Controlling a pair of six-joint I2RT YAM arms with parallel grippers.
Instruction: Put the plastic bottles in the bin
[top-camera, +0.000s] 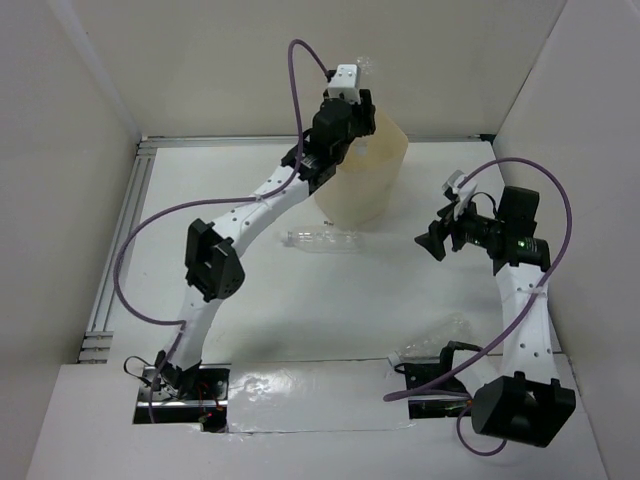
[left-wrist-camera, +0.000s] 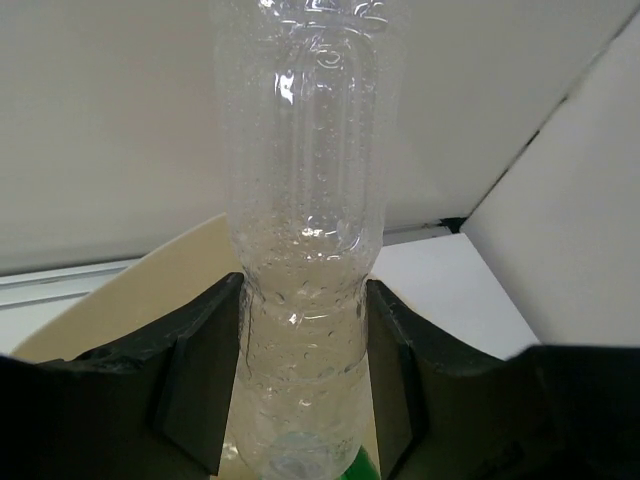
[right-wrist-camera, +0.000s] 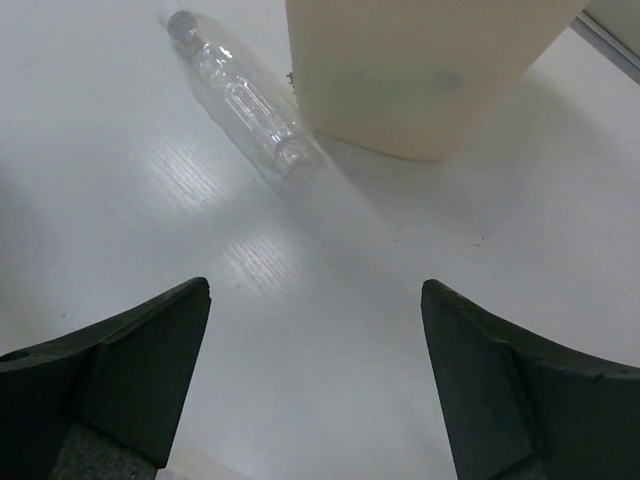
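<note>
Grips a clear bottle (left-wrist-camera: 305, 200) at its waist with the left gripper (left-wrist-camera: 305, 385), clamped tight, directly above the bin (left-wrist-camera: 130, 300) — long axis upright, crosswise to the claw. Hangs the right gripper (right-wrist-camera: 315, 385) spread and empty beside the bin (second bottle (right-wrist-camera: 240, 95) flat at the bin's foot).

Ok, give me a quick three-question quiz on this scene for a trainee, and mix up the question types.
1. True or false: the right gripper is open and empty.
2. The left gripper is clamped on: A) a clear plastic bottle B) a cloth C) nothing.
3. Fill in: in the top view, ___ clear bottles lie on the table.
Key: 1 true. 2 A. 3 two: the fallen bottle beside the bin, another bottle by the right arm's base.
</note>
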